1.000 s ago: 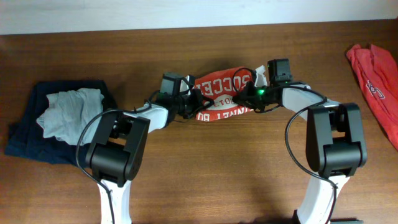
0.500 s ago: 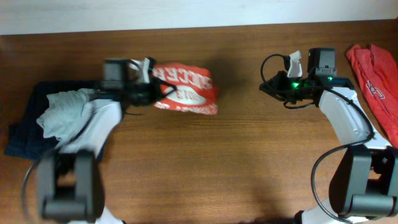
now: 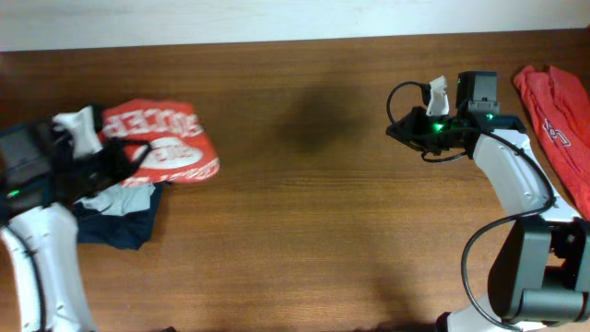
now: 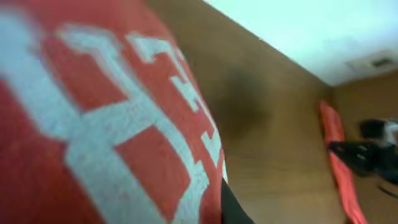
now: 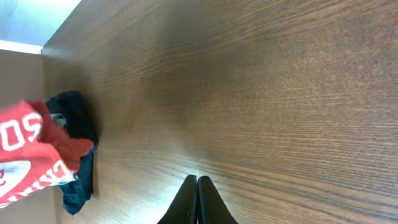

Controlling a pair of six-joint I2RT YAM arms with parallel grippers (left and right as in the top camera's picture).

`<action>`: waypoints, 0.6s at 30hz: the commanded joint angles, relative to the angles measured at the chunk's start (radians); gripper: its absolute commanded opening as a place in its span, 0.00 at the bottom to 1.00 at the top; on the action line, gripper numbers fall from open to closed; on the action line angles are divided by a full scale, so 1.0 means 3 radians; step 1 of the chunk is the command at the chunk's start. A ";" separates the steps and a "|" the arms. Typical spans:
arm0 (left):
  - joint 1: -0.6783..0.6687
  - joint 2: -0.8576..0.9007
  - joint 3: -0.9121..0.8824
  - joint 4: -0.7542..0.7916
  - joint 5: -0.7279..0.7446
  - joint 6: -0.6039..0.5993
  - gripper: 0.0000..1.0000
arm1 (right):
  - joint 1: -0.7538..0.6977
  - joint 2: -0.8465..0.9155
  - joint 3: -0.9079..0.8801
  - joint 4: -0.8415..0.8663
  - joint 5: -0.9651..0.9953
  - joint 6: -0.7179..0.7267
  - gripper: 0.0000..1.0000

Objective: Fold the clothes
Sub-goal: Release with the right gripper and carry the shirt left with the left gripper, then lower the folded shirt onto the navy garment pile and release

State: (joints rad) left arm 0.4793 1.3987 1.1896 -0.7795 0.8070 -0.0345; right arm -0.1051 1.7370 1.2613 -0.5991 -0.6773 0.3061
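The folded orange-red T-shirt with white "SOCCER" print (image 3: 157, 143) hangs at the far left over a pile of dark blue and grey clothes (image 3: 115, 217). My left gripper (image 3: 115, 157) is shut on its left edge. The shirt covers the left half of the left wrist view (image 4: 106, 124) and shows small in the right wrist view (image 5: 31, 155). A second orange-red shirt (image 3: 558, 101) lies crumpled at the far right edge. My right gripper (image 3: 398, 129) is shut and empty, its fingers (image 5: 198, 202) pressed together well above the bare wood, left of that shirt.
The dark blue garment with a grey one on it also shows in the right wrist view (image 5: 78, 155). The wooden table (image 3: 313, 221) spans the view, with a white wall along its far edge.
My left gripper has carried the folded shirt from the table's middle far to the left, over the dark pile. My right gripper let go earlier and has stayed still for the last half second.
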 commanded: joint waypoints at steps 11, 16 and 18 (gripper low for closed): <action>0.0530 0.0306 0.0018 -0.0033 0.0356 0.1586 0.00 | 0.0000 -0.0070 0.0032 -0.0032 0.0019 0.0006 0.04; 0.0392 0.0423 0.0127 0.0069 0.1085 0.1589 0.00 | 0.0000 -0.0070 0.0033 -0.0088 0.0019 0.0034 0.04; 0.0189 0.0423 0.0248 0.0132 0.1164 0.1405 0.00 | 0.0000 -0.0070 0.0033 -0.0085 0.0029 0.0083 0.04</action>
State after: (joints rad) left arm 0.6128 1.5280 1.1915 -0.7650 0.9779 0.4030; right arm -0.1051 1.7370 1.2613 -0.6243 -0.6773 0.3164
